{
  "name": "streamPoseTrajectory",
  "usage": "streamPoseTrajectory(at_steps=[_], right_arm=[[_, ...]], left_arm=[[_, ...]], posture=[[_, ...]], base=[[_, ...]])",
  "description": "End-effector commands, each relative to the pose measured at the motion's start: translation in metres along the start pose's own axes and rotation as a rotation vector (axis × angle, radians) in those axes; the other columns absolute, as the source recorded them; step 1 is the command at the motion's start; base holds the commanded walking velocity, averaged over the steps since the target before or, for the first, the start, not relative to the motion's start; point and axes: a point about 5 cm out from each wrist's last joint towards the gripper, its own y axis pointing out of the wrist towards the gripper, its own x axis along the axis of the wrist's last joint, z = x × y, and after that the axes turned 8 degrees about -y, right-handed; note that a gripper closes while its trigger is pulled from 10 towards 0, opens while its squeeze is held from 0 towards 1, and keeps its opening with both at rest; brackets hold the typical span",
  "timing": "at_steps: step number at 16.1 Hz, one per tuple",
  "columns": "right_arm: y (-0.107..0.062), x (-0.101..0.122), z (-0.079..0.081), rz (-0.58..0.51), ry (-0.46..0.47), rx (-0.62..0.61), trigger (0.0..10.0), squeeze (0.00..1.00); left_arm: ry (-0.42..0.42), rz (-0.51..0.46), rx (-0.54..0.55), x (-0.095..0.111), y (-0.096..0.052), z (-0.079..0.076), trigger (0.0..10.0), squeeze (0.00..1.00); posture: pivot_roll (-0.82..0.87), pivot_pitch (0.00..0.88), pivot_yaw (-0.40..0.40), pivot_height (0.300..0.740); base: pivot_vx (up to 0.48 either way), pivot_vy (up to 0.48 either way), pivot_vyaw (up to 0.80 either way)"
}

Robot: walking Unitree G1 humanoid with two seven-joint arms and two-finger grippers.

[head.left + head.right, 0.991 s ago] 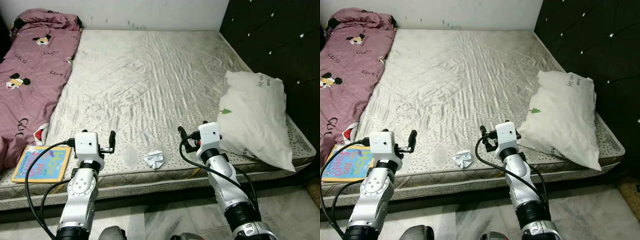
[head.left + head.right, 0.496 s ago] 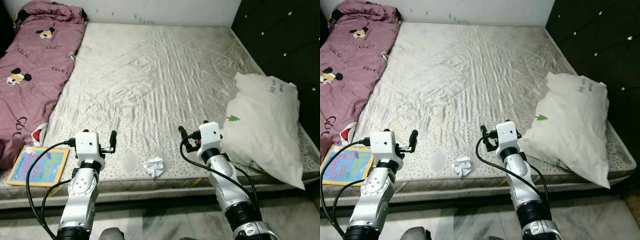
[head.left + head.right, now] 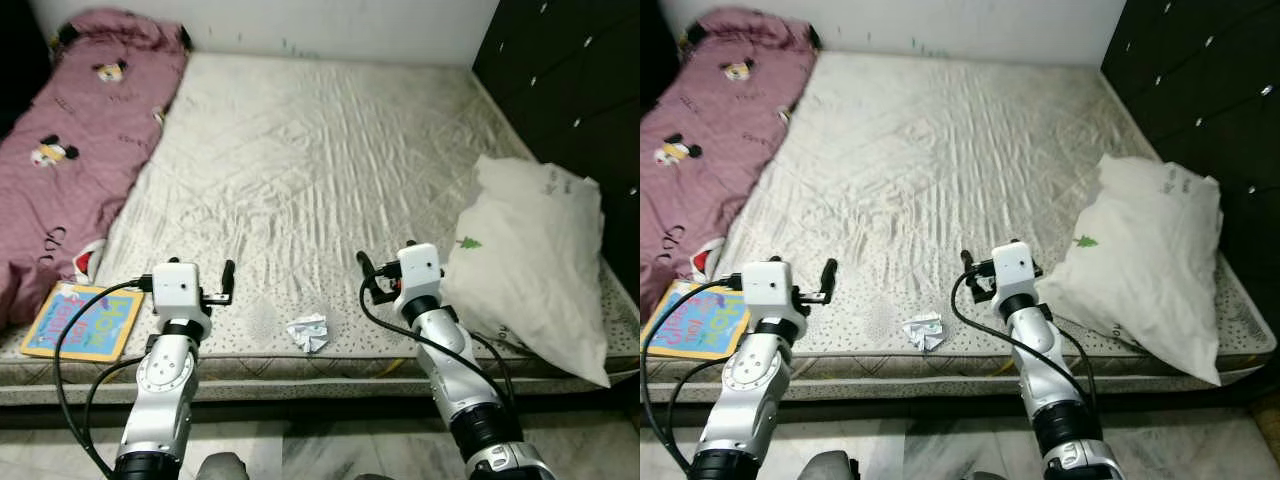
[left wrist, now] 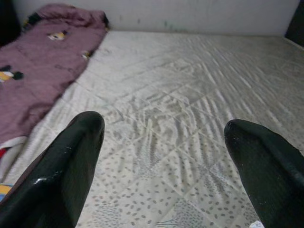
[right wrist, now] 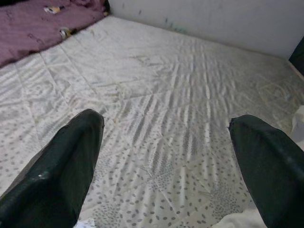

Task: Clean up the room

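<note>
One pink blanket (image 3: 80, 150) fills the upper left; one colourful book (image 3: 82, 320) lies at lower left on the mattress (image 3: 320, 150). The left gripper (image 4: 164, 142) hovers spread wide, empty. One crumpled paper (image 3: 309, 332) sits bottom centre, between the arms. The right gripper (image 5: 166, 147) is likewise released. One white pillow (image 3: 530, 260) lies right. Since earlier, the view has shifted, showing more left-hand blanket.

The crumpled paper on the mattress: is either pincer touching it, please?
Apart. In the left eye view the crumpled paper lies between the left pincer and right pincer, with bare mattress separating it from both.
</note>
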Motion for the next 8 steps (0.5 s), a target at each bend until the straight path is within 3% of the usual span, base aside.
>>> streamPoseTrajectory(at_steps=[1,6,8], right_arm=[[0.000,-0.001,-0.003,0.005,0.006,-0.006,10.0,0.00],[-0.001,-0.001,-0.003,0.000,0.012,-0.004,10.0,0.00],[-0.001,0.001,-0.004,-0.011,0.013,-0.004,10.0,0.00]], left_arm=[[0.003,0.005,-0.001,0.000,0.000,0.000,10.0,0.00],[0.012,0.014,0.002,-0.002,0.000,0.000,10.0,0.00],[0.109,-0.023,0.095,0.003,0.000,0.011,10.0,0.00]], posture=[[0.06,0.048,-0.071,0.740],[0.06,0.044,-0.070,0.740],[0.06,0.044,-0.070,0.740]], base=[[0.000,0.000,0.00],[0.000,0.000,0.00],[0.000,0.000,0.00]])
